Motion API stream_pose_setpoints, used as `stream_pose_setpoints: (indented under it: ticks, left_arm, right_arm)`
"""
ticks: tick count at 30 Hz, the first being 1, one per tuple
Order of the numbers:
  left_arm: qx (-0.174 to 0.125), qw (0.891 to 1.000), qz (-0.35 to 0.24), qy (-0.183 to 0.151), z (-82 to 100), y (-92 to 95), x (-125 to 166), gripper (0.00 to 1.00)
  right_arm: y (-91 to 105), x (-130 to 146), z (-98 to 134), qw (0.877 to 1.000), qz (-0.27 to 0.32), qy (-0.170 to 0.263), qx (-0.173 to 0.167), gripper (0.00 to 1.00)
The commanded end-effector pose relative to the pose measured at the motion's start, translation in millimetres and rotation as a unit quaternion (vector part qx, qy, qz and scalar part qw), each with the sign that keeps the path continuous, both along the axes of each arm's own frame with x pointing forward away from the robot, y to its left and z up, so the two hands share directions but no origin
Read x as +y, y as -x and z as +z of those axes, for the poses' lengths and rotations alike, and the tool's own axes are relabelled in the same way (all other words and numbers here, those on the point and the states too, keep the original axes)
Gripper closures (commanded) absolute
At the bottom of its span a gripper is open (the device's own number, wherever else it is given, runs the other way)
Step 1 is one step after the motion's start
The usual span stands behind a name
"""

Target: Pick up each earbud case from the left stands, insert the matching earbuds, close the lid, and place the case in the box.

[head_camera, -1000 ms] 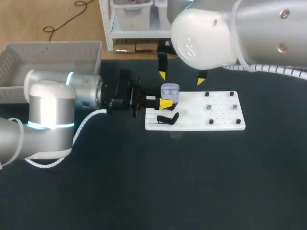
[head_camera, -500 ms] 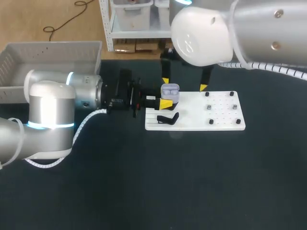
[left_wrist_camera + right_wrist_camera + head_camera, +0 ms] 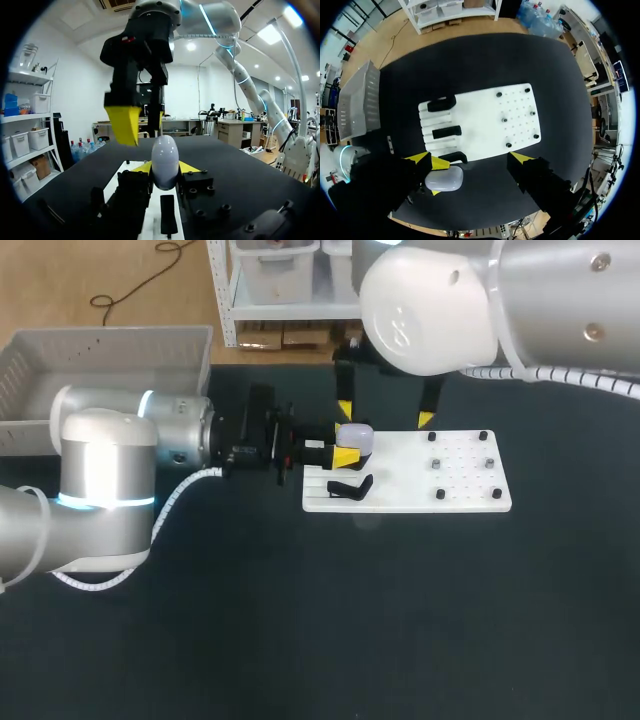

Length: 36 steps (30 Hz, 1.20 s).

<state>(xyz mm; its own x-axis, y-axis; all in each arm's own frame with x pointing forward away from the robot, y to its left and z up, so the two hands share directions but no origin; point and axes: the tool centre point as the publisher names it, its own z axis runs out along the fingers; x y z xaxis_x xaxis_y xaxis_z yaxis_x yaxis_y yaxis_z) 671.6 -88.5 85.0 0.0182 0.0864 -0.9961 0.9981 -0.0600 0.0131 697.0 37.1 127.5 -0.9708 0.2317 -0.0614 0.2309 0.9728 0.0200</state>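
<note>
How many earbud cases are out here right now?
1: the closed earbud case is gripped in the left gripper, beside the white board. More may be hidden in the box.

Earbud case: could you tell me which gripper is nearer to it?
Left. The left gripper is shut on the earbud case; the right gripper hangs open just above it.

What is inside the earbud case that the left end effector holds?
Nothing inside shows: the earbud case is closed, only its smooth pale shell visible, held by the left end effector.
</note>
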Motion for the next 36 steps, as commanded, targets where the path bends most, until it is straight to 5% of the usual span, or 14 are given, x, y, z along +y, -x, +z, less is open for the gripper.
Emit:
stream_pose_setpoints:
  ticks: [1,6,13,18,25,31,36]
  left_arm:
    - [-0.001,1.000,0.002,0.001,-0.4,1.3,0,1.00]
    - [-0.001,1.000,0.002,0.001,-0.4,1.3,0,1.00]
    - [0.027,0.999,0.038,0.020,21.0,6.7,15,1.00]
    - [0.053,0.993,0.102,0.013,40.1,4.7,44,1.00]
    - [0.014,0.977,0.211,0.002,80.9,-13.8,106,1.00]
    - [-0.033,0.952,0.304,-0.024,111.3,-50.4,166,1.00]
    - [-0.053,0.921,0.377,-0.082,108.2,-87.6,221,1.00]
  right_arm:
    - [32.1,-11,36,0.991,0.045,-0.030,-0.124,0.00]
    - [54.7,-8,78,0.959,0.167,-0.117,-0.197,0.00]
    - [67.1,-9,85,0.932,0.217,-0.190,-0.221,0.00]
    - [67.1,-9,85,0.932,0.217,-0.190,-0.221,0.00]
    - [67.1,-9,85,0.932,0.217,-0.190,-0.221,0.00]
    - [67.1,-9,85,0.932,0.217,-0.190,-0.221,0.00]
    - [67.1,-9,85,0.932,0.217,-0.190,-0.221,0.00]
